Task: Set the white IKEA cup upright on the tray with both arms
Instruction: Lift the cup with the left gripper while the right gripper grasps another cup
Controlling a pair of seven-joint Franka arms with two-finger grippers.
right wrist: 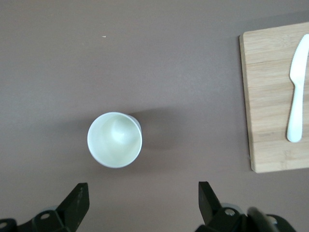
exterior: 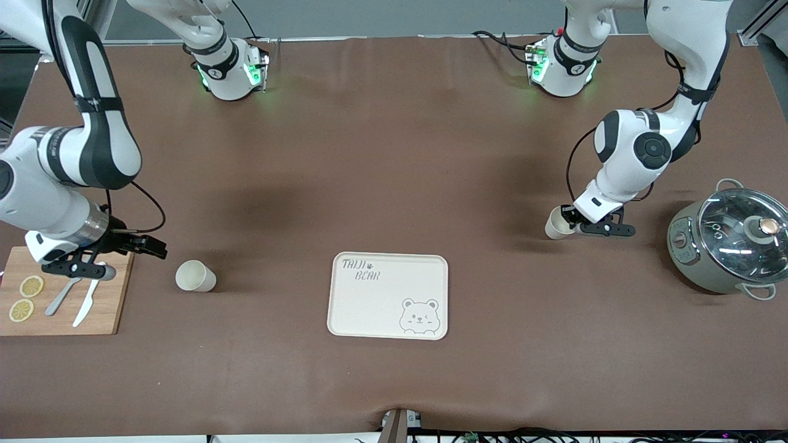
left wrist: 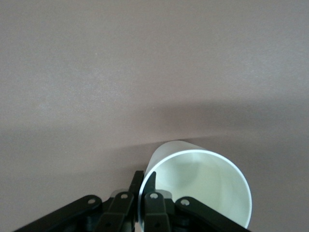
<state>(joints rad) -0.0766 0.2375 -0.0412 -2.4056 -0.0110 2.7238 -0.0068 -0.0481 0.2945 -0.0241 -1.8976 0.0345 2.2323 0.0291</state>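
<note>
Brown matting covers the whole table (exterior: pixel 394 184), and the tray (exterior: pixel 388 295) lies flat on it toward the front camera, with nothing on it and bare mat on every side. Toward the left arm's end, the left gripper (exterior: pixel 574 216) is down at a white cup (exterior: pixel 558 223) that stands on the mat, well apart from the tray; the left wrist view shows what the front view cannot, that its two fingers (left wrist: pixel 149 193) are closed on the cup's rim (left wrist: pixel 198 153), one inside the wall and one outside. A lidded pot (exterior: pixel 729 240) sits near this gripper, closer to the table's end. Toward the right arm's end, a second white cup (exterior: pixel 195 275) stands upright and alone between the tray and a wooden cutting board (exterior: pixel 104 307). The right gripper (exterior: pixel 138 244) hangs over the board's edge, beside this cup; the right wrist view shows its fingers (right wrist: pixel 75 205) spread wide, holding nothing, mouth of the cup (right wrist: pixel 115 139) in full sight. Lemon slices (exterior: pixel 26 298) and white cutlery (exterior: pixel 86 301) lie on the board.
</note>
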